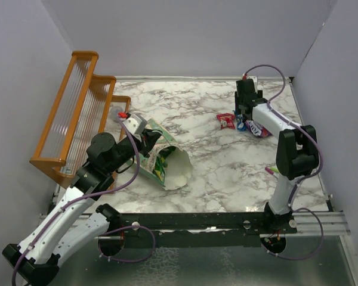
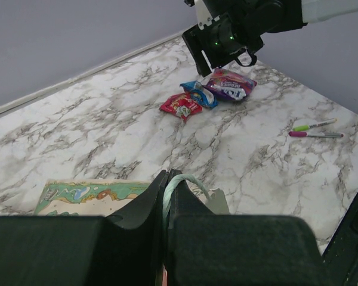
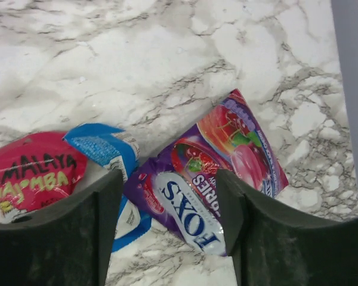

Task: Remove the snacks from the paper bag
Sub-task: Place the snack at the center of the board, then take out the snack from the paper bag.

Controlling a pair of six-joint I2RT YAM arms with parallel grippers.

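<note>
Paper bag (image 1: 165, 159) lying on its side, desk (image 1: 227, 173) near-left; long axis diagonal, mouth pointing near-right (interior white). Left fingers (image 2: 163, 192) pinching its handle (image 2: 180, 180). Right fingers (image 1: 243, 114) hanging wide apart over purple packet (image 3: 227, 161), far-right.

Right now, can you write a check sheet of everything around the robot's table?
Surface: white marble-patterned table.
Job's things: paper bag lying on its side, mouth open; red packet, blue packet and purple packet out, far right.
Clutter: orange rack at left; two pens near right edge.
Grippers: left gripper shut on paper bag; right gripper open above purple packet.
Cables: purple cables loop along both arms.
Surroundings: plain grey walls.
</note>
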